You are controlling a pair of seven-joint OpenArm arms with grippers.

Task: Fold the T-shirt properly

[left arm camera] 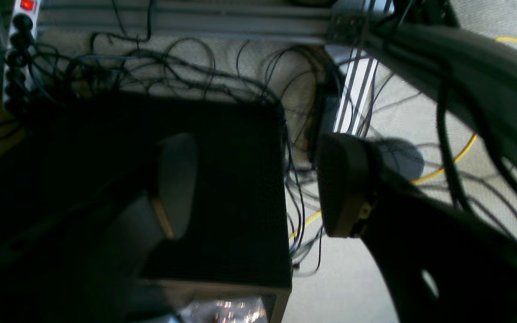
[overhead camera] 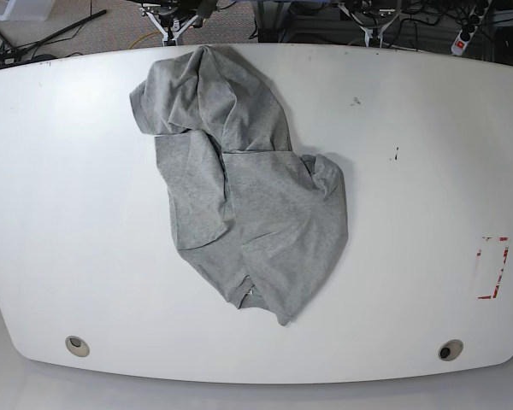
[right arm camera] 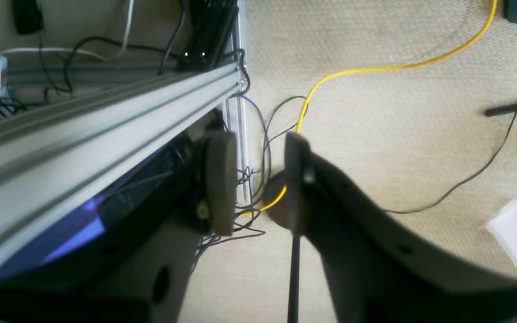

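Grey T-shirt (overhead camera: 239, 205) lying crumpled on white worktop (overhead camera: 410, 128) | folding not begun (everything is remaining) | left pincer (left arm camera: 258, 184) and right pincer (right arm camera: 258, 179) both hanging released, off the worktop

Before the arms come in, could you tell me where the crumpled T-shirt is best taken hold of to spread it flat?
Probably at the loose bottom corner of the T-shirt, coming from the near table edge: it lies thin and free on the table, while the far end is bunched in thick folds. Both arms are off the table, jaws apart, empty.
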